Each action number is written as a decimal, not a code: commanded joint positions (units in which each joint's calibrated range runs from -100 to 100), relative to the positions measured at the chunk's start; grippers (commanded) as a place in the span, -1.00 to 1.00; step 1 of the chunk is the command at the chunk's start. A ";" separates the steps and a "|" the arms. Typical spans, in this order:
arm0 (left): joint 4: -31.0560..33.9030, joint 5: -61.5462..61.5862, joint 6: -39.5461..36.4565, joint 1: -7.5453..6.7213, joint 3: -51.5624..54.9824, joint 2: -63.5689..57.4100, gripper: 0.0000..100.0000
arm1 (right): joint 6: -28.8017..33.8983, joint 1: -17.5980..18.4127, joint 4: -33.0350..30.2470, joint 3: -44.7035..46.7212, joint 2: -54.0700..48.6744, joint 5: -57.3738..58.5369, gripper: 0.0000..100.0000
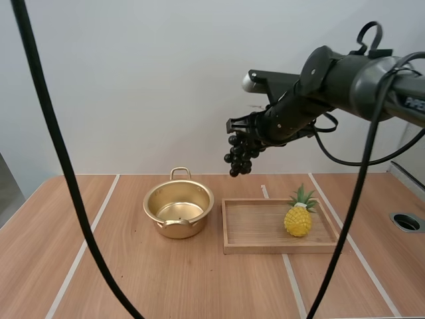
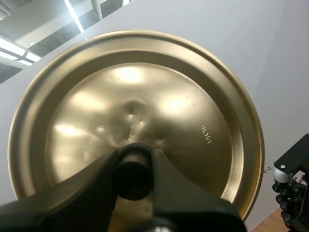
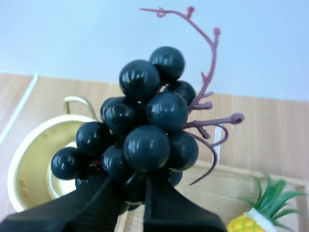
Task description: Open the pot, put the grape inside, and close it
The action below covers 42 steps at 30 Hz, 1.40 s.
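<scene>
A gold pot [image 1: 178, 210] stands open on the table, left of a wooden tray [image 1: 255, 229]. High above the tray's left end my right gripper [image 1: 244, 136] is shut on a bunch of dark grapes [image 1: 240, 157]. In the right wrist view the grapes [image 3: 145, 130] are pinched between my fingertips, with the pot [image 3: 36, 164] below and to one side. In the left wrist view my left gripper [image 2: 133, 174] is shut on the black knob of the gold lid [image 2: 135, 121], whose top faces the camera. The other arm's gripper with grapes [image 2: 289, 198] shows past the lid's edge.
A toy pineapple [image 1: 299, 216] lies at the right end of the tray and shows beside the grapes as the pineapple [image 3: 256, 217]. A round hole [image 1: 406, 222] sits in the table at the far right. Bare table lies left of and in front of the pot.
</scene>
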 commanded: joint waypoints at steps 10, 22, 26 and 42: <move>-1.03 -2.23 -0.19 -0.04 -0.26 -0.14 -1.00 | -0.09 0.00 -3.90 -14.79 -10.77 -2.23 -1.00; -1.03 -6.04 -1.06 -0.04 -3.11 -1.12 -1.00 | -4.32 0.00 -0.22 -21.27 -11.68 1.45 -1.00; -1.03 -7.88 -1.74 -0.04 -7.67 -2.19 -1.00 | -7.96 0.00 4.43 -21.27 -11.68 1.10 -1.00; -1.14 -11.31 -3.82 -0.04 -16.83 -2.57 -1.00 | -18.47 0.00 20.06 -21.27 -7.31 8.52 -1.00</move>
